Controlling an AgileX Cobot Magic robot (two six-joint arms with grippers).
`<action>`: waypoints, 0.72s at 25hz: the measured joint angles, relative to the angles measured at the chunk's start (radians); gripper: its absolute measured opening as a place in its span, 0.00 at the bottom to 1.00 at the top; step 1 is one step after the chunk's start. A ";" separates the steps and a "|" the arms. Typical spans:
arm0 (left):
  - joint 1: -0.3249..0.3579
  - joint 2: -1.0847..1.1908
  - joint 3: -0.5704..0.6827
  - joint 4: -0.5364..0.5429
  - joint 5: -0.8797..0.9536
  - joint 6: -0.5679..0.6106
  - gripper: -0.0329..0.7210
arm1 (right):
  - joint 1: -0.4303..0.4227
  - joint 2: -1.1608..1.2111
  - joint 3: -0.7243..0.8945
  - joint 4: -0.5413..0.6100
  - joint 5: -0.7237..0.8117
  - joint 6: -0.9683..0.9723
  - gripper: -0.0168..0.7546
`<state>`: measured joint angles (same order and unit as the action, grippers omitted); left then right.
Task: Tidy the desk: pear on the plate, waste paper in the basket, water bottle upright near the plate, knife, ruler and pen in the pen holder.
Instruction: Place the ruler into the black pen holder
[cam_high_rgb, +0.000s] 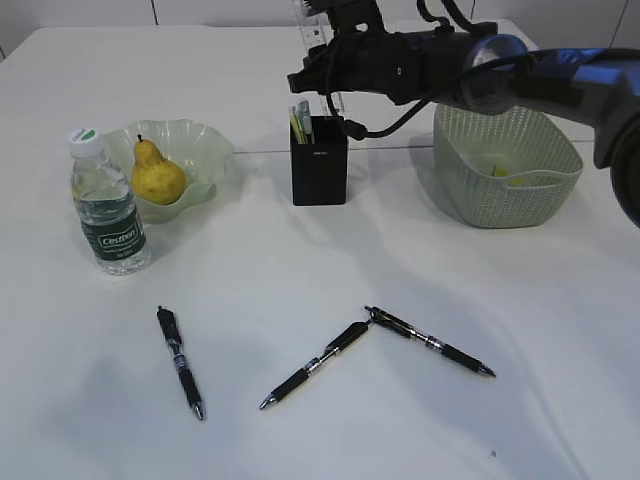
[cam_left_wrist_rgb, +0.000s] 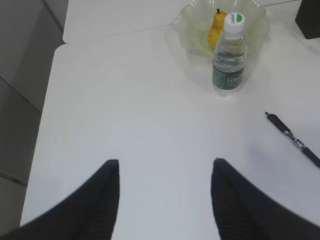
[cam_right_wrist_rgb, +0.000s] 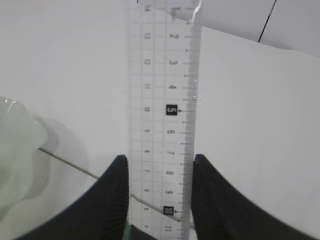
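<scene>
Nearest the camera in the exterior view, three black pens lie flat on the white table (cam_high_rgb: 300, 250): one pen (cam_high_rgb: 181, 362) alone on the left, a second pen (cam_high_rgb: 314, 365) in the middle, and a third pen (cam_high_rgb: 430, 342) whose end meets the second's in a shallow V; each looks light, stiff and prone to rolling, so a pinch across the barrel near its middle seems the safest hold. Further back on the left, the water bottle (cam_high_rgb: 108, 205) stands upright just beside the pale green glass plate (cam_high_rgb: 215, 150), on which the pear (cam_high_rgb: 157, 174) already rests; the bottle appears full, hence fairly heavy and smooth-sided, and the plate looks fragile. The left gripper (cam_left_wrist_rgb: 165, 200) hovers over bare table with its jaws spread apart and nothing between them. Behind, the black pen holder (cam_high_rgb: 320, 160) already carries what looks like the knife, though it is too small to be sure, and to the right the mesh basket (cam_high_rgb: 505, 165) holds something pale yellow, probably the waste paper. Farthest, the right gripper (cam_right_wrist_rgb: 160, 192) is clamped across the width of the clear plastic ruler (cam_right_wrist_rgb: 162, 100), raised over the pen holder; the ruler is thin, light, slippery and somewhat flexible, so the edge-to-edge grip should suit, lowered squarely into the narrow holder
</scene>
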<state>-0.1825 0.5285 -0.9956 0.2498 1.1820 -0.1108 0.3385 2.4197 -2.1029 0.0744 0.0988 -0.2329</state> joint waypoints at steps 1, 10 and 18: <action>0.000 0.000 0.000 0.000 -0.002 0.000 0.59 | 0.000 0.000 0.007 0.000 -0.018 0.003 0.42; 0.000 0.000 0.000 0.000 -0.009 0.000 0.59 | 0.002 0.000 0.104 0.013 -0.149 0.040 0.42; 0.000 0.000 0.000 -0.002 -0.015 0.000 0.59 | 0.006 0.021 0.111 0.015 -0.170 0.061 0.42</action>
<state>-0.1825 0.5285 -0.9956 0.2477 1.1674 -0.1108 0.3441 2.4409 -1.9920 0.0891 -0.0713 -0.1715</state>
